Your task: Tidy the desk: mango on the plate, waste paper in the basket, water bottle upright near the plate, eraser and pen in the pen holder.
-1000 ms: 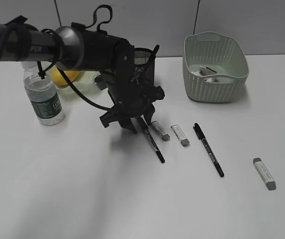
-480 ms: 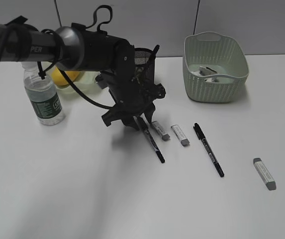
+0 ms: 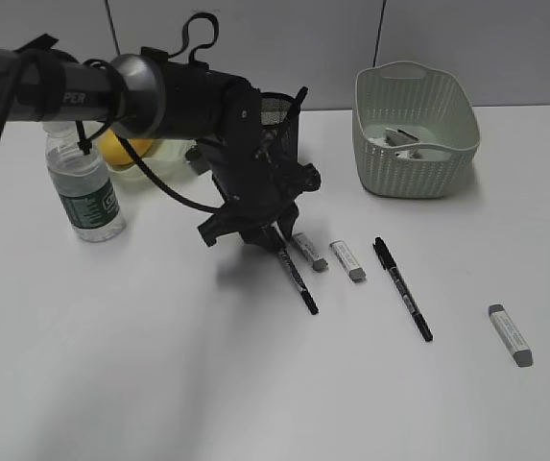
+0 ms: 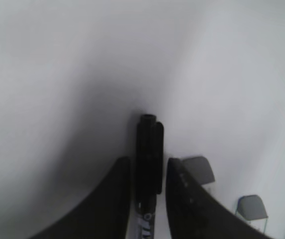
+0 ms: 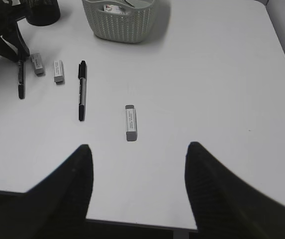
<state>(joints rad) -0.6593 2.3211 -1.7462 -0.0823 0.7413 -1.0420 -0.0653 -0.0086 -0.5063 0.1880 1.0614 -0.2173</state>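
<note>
On the desk [image 3: 140, 384], white and wide, items listed from largest down.

Left arm: reaches in from the left edge, bent down over the middle. Left pincer [image 4: 147, 172]: jaws narrowly apart, straddling the capped end of a pen [image 3: 294, 271]; slim gaps show on both sides, so no firm hold can be claimed.

Right pincer [image 5: 137, 194]: wide open, empty, hanging over the near edge.

Basket [image 3: 417, 144]: far right, crumpled paper [image 3: 404, 142] inside.

Bottle [image 3: 83, 187]: upright, far left, near the plate.

Holder [image 3: 276, 120]: black mesh, behind the left arm, mostly hidden.

Plate [image 3: 164, 154]: pale green, largely hidden by the arm; mango [image 3: 121, 147] appears to rest in it.

Second pen [image 3: 402, 289]: lying loose, right of centre.

Erasers: two [image 3: 308, 252] [image 3: 347, 260] just beside the first pen, one [image 3: 511, 335] well apart at right.

Risks, as judged: the grasp sits at the pen's very end, so the pen may droop or swivel when lifted and miss the holder's mouth. A pinch that lands off-centre could roll it away. The nearest eraser may get nudged by the right-hand jaw.
</note>
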